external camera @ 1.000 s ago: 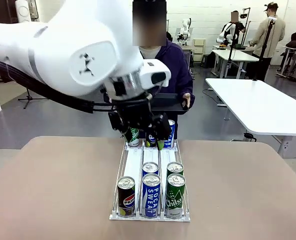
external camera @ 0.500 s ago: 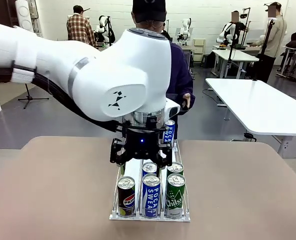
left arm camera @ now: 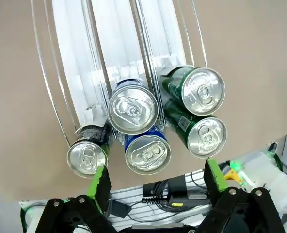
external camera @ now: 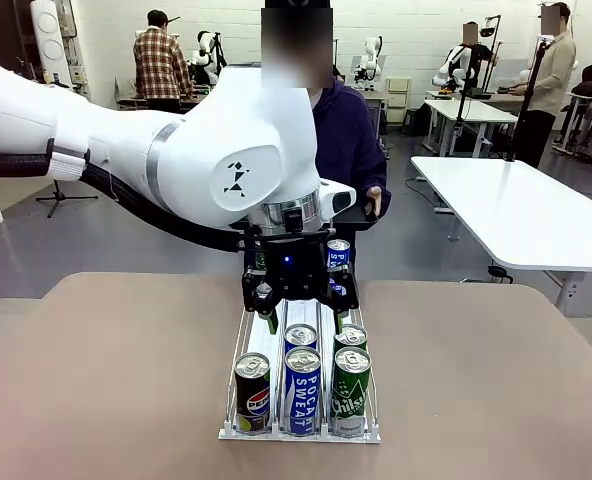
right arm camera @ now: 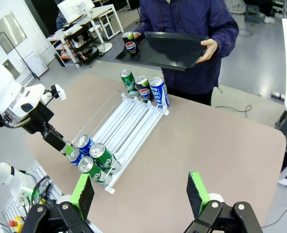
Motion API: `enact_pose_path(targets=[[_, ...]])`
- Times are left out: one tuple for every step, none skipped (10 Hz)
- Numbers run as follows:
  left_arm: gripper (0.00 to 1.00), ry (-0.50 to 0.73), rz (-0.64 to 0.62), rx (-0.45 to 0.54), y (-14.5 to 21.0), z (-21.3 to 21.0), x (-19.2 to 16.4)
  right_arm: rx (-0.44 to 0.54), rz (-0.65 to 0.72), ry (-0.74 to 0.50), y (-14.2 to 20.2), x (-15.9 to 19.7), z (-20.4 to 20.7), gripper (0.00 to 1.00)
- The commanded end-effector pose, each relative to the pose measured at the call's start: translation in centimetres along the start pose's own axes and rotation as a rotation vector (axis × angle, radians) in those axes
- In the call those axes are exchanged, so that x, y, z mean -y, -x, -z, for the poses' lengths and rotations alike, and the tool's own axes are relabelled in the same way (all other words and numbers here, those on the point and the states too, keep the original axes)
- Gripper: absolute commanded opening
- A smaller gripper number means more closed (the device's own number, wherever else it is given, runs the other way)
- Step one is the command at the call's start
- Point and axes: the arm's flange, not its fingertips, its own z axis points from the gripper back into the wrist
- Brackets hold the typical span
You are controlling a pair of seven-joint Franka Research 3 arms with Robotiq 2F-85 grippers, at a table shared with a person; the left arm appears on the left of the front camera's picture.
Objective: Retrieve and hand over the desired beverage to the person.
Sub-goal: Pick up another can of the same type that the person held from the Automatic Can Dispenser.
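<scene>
Cans, glossy metal cylinders, in clear plastic rack; left claw spread above; right claw spread.

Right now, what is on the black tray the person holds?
One Pepsi can stands near the tray's corner; the rest looks bare. The person's hand covers one edge.

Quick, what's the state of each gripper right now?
Left gripper: open, empty, above the can rack.
Right gripper: open, empty.
</scene>
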Motion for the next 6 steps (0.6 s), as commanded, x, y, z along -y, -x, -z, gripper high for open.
enact_pose_path(targets=[[1.0, 0.001, 0.024, -0.021, 1.2, 1.2, -0.6, 0.007, -0.005, -0.032, -0.1, 0.1, 0.3, 1.0], [1.0, -0.023, 0.008, -0.027, 1.1, 1.8, -0.5, 0.007, -0.005, -0.032, -0.1, 0.1, 0.3, 1.0], [1.0, -0.049, -0.021, -0.05, 1.3, 2.5, -0.3, 0.007, -0.005, -0.032, -0.1, 0.1, 0.3, 1.0], [1.0, -0.074, -0.059, -0.064, 1.4, 3.1, -0.1, 0.007, -0.005, -0.032, -0.1, 0.1, 0.3, 1.0], [1.0, -0.101, -0.081, -0.061, 1.5, 3.4, 0.0, 0.007, -0.005, -0.032, -0.1, 0.1, 0.3, 1.0], [1.0, -0.114, -0.099, -0.046, 1.5, 3.6, 0.1, 0.007, -0.005, -0.032, -0.1, 0.1, 0.3, 1.0]])
